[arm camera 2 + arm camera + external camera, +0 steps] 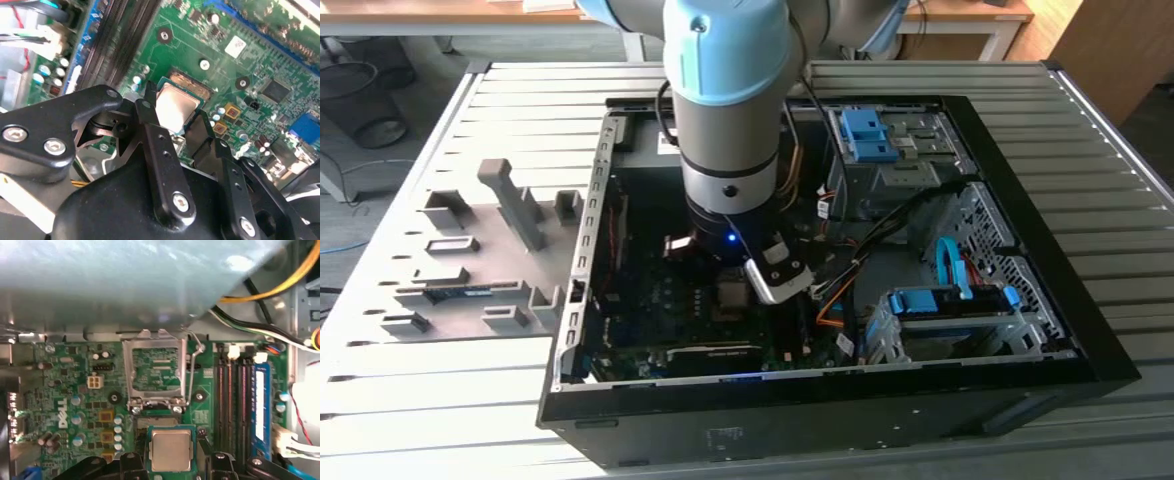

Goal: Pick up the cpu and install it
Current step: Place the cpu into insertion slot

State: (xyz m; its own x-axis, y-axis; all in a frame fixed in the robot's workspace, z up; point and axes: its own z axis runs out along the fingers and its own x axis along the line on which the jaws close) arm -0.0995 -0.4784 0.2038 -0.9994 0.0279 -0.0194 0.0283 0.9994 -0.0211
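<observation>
Gripper clenched on the cpu, held low over the motherboard just beside the open socket frame, mid-frame in the exterior view; any tilt or offset on seating would likely bend socket contacts.

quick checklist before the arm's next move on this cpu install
1. Socket frame swung open: ok.
2. Lever raised beside the frame: ok.
3. Cpu at the gripper, metal face up: ok.
4. Cpu edges parallel to the frame: ok.
5. Cpu seated flat in the socket: not yet.
6. Cables away from the socket: ok.
</observation>
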